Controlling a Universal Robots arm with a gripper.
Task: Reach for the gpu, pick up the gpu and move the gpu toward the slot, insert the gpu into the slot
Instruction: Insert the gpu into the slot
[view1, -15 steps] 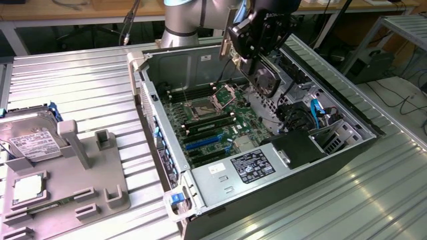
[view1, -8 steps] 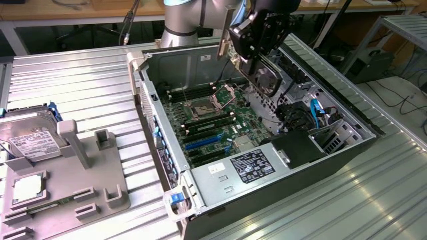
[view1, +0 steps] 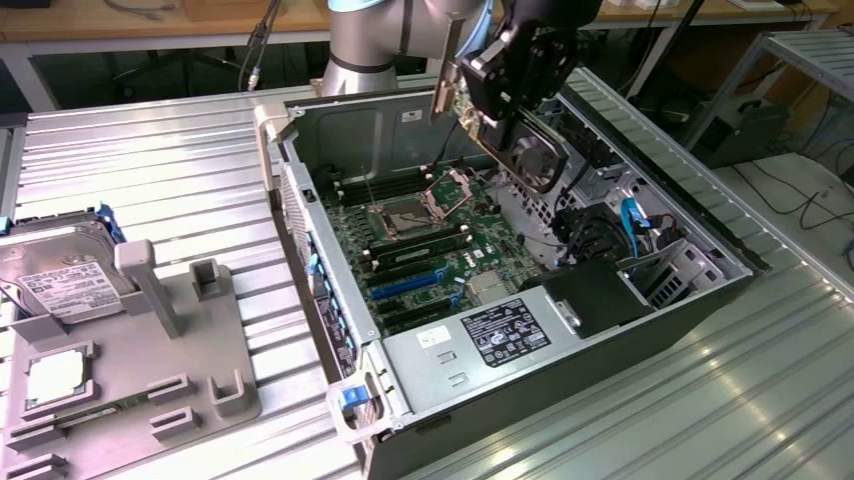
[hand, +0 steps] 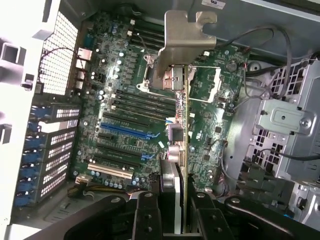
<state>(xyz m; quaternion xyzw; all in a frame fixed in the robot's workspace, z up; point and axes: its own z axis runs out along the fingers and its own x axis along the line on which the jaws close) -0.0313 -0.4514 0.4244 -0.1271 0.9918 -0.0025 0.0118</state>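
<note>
My gripper (view1: 514, 75) is shut on the gpu (view1: 523, 148) and holds it in the air above the far side of the open computer case (view1: 694, 215). The card hangs tilted, and its round fan and silvery bracket show in the exterior view. In the wrist view the gpu (hand: 183, 125) is edge-on, with its metal bracket (hand: 185, 35) at the far end and my gripper (hand: 175, 217) clamped on the near end. The bright-blue slot (view1: 407, 287) lies on the motherboard below, uncovered. The card is well apart from the slot (hand: 125, 131), off to one side of it.
A silver processor socket (view1: 400, 215) and black memory strips (view1: 427, 245) sit beside the slot. The power supply (view1: 501, 335) and a drive cage (hand: 285, 120) crowd the case. Outside, at the exterior view's left, a hard drive (view1: 60, 275) rests on a grey fixture (view1: 134, 390).
</note>
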